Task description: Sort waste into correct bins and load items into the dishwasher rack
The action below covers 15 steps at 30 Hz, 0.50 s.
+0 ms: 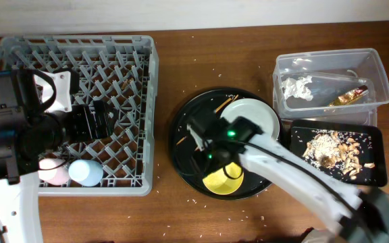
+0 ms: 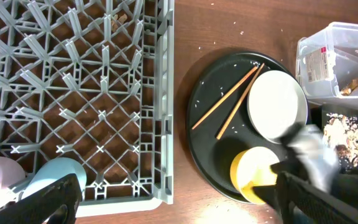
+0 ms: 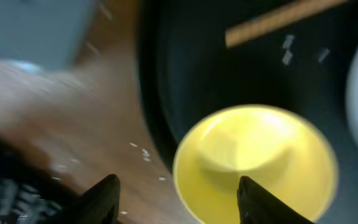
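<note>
1. The right claw hangs spread and empty over the yellow bowl, low on the round black tray at centre frame.
2. The left claw, likewise spread and holding nothing, hovers above the dishwasher rack at left; the pink cup and blue cup sit in its lower-left corner.
3. Risk: a shallow pinch on the bowl's smooth rim could let it slip, skidding into the chopsticks or off the tray onto the surface.
</note>
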{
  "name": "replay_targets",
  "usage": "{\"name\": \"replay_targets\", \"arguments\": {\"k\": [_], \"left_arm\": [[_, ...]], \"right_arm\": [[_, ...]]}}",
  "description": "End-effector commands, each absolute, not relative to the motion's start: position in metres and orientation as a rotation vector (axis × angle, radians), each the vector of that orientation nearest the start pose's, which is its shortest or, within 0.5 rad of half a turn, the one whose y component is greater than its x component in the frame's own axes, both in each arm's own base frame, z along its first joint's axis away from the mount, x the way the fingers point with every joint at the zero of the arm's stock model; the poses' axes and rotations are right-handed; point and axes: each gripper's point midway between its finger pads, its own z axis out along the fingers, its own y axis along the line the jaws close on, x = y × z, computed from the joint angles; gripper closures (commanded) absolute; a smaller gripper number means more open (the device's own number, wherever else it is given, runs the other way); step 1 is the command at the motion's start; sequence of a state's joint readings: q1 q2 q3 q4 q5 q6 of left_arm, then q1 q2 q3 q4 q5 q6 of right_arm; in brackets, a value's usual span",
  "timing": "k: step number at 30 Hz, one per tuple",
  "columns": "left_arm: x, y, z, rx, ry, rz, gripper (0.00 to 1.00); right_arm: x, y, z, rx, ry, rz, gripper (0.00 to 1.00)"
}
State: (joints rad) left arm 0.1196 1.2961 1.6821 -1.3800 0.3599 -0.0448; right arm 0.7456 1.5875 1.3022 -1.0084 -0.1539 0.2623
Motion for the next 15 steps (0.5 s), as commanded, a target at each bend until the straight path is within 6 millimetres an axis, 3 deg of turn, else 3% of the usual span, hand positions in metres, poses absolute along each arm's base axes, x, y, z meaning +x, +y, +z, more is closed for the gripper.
{"name": "replay_targets", "arguments": {"k": [1, 2, 4, 6, 7, 10, 12, 13, 15], "left_arm": [[0.286, -0.029, 0.321, -0.047, 2.515, -0.438, 0.01], [0.286, -0.029, 0.321, -0.047, 2.515, -0.438, 0.01], [0.286, -0.029, 0.321, -0.047, 2.515, -0.438, 0.01], [0.286, -0.029, 0.321, -0.047, 2.515, -0.438, 0.01], [0.286, -0.029, 0.321, -0.047, 2.515, -0.438, 0.01], [0.286, -0.029, 0.321, -0.047, 2.515, -0.438, 0.01], [0.286, -0.029, 0.321, -0.047, 2.515, -0.438, 0.01], [0.286, -0.029, 0.321, -0.047, 2.515, -0.438, 0.01], [0.286, -0.029, 0.321, -0.047, 2.515, -0.438, 0.01]], "right_arm": [[0.25, 0.244, 0.234, -0.644, 2.529, 0.437, 0.28], [0.248, 0.243, 0.266, -0.621, 2.424, 0.501, 0.02], [0.238, 0.24, 0.289, -0.622, 2.357, 0.566, 0.02], [0.236, 0.218, 0.288, -0.663, 2.345, 0.421, 0.01], [0.234, 0.211, 0.298, -0.764, 2.265, 0.369, 0.02], [0.226, 0.136, 0.364, -0.525, 2.066, 0.216, 0.02], [0.212, 0.089, 0.389, -0.365, 1.969, 0.134, 0.02], [0.201, 0.039, 0.392, -0.187, 1.921, 0.005, 0.02], [0.198, 0.0, 0.372, -0.062, 1.891, -0.149, 0.02]]}}
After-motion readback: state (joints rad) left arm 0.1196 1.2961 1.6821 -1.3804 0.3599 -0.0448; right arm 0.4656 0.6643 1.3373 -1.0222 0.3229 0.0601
